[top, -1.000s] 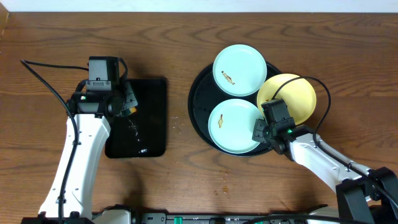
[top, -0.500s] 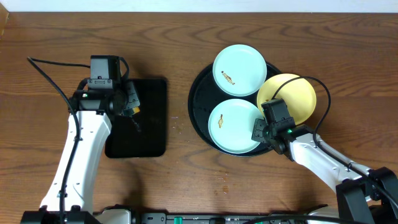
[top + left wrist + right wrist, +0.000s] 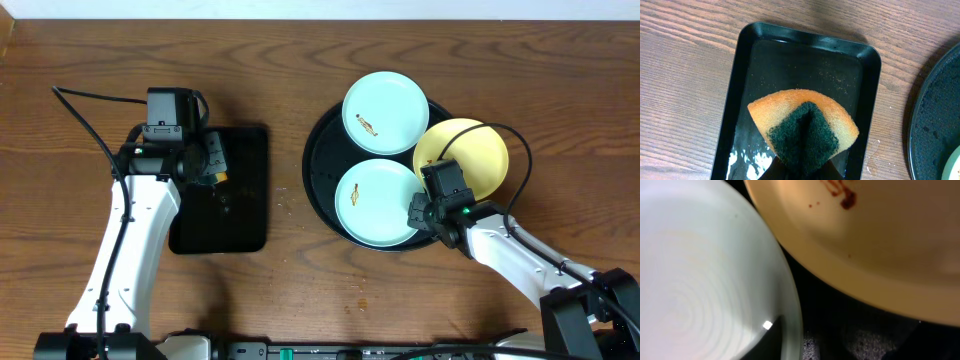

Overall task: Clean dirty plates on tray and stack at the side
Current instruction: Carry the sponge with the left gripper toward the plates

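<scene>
Edging rightward since a second ago, the left gripper (image 3: 217, 171) stays clamped on the sponge (image 3: 805, 131) above the rectangular tray (image 3: 790, 70). The right gripper (image 3: 418, 212) remains at the rim of the near mint plate (image 3: 370, 205) on the round tray (image 3: 318, 176), jaws impossible to judge. The right wrist view reveals a brown smear (image 3: 848, 201) on the yellow plate (image 3: 880, 255).

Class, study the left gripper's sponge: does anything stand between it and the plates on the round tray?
Nothing visible does; only part of the rectangular tray and wood tabletop lie between the sponge and the round tray.
</scene>
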